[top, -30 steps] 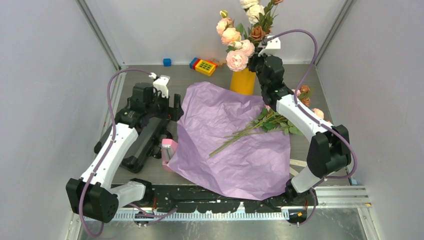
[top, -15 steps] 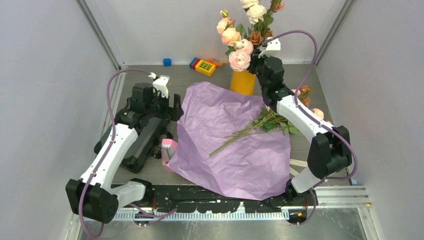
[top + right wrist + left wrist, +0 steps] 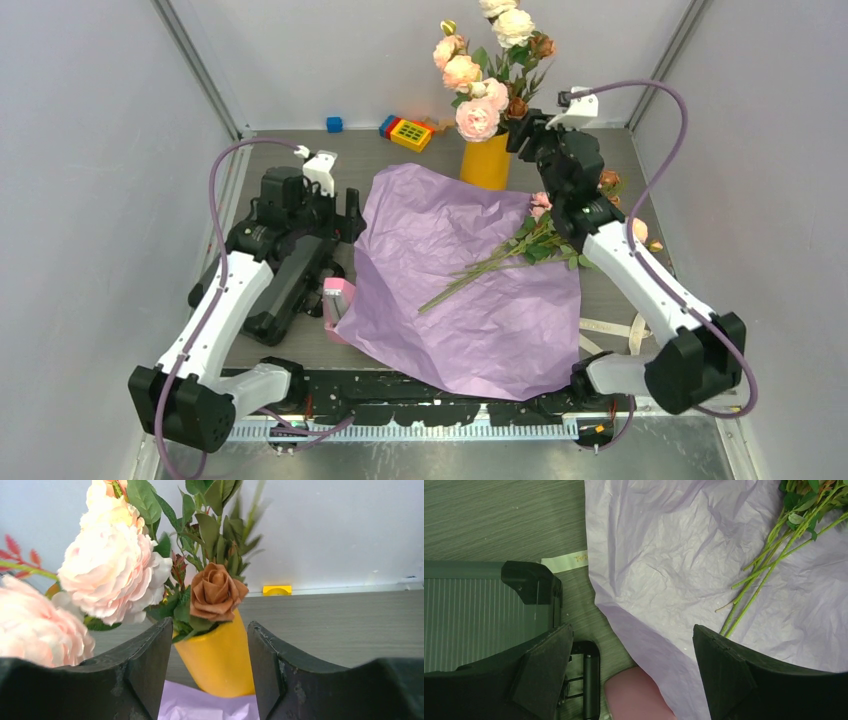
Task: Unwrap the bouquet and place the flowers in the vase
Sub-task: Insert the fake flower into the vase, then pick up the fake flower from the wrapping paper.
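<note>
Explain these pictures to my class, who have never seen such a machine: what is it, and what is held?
Two robot arms are bolted to a table. One picture looks down from above; the others come from a camera on each wrist. On the table lies a lilac paper with small leafy-stemmed roses across it. Behind it, a yellow vase holds big pale roses and a brown rose. The left hand is open over the paper's edge; the right hand, open, faces the vase. Neither holds anything.
</note>
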Motion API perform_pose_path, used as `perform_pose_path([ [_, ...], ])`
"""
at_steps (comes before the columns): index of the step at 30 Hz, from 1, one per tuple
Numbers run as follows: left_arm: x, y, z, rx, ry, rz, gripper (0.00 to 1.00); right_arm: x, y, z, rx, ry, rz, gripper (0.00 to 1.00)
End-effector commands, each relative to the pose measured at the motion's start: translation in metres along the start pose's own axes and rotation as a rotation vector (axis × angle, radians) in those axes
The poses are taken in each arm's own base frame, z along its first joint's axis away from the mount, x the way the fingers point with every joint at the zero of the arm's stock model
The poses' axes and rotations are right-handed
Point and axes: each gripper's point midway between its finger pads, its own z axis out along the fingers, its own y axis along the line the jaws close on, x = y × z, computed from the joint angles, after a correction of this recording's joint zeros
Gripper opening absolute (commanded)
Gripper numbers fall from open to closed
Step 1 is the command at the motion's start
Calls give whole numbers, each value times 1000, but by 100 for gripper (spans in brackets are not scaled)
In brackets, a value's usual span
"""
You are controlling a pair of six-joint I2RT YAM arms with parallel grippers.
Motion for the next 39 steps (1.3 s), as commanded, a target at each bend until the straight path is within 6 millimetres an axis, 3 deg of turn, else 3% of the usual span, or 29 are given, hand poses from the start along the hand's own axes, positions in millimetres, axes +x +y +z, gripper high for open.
perform_pose_path([
  [1, -7, -4, -7, 9, -39, 26, 92, -20, -13, -34, 58, -13, 77, 63],
  [4, -7, -5, -8, 11, -41, 27, 92, -22, -23, -52, 100, 9, 93, 64],
  [9, -6, -6, -8, 15, -48, 23, 92, -5, -53, -91, 260, 100, 170, 63],
  [13, -5, -7, -6, 18, -43, 18, 91, 21, -69, -118, 357, 175, 266, 63],
  [16, -4, -7, -6, 17, -41, 12, 91, 52, -71, -130, 372, 236, 339, 63],
  [20, -4, -6, -6, 13, -43, 9, 91, 89, -75, -138, 394, 303, 392, 62],
  [29, -5, -10, -10, 24, -63, 4, 87, 166, -108, -145, 471, 422, 534, 48],
  [33, -6, -9, -11, 21, -68, 5, 87, 188, -122, -142, 482, 433, 608, 44],
  [39, -5, -10, -9, 24, -61, -1, 87, 197, -141, -130, 504, 367, 638, 39],
])
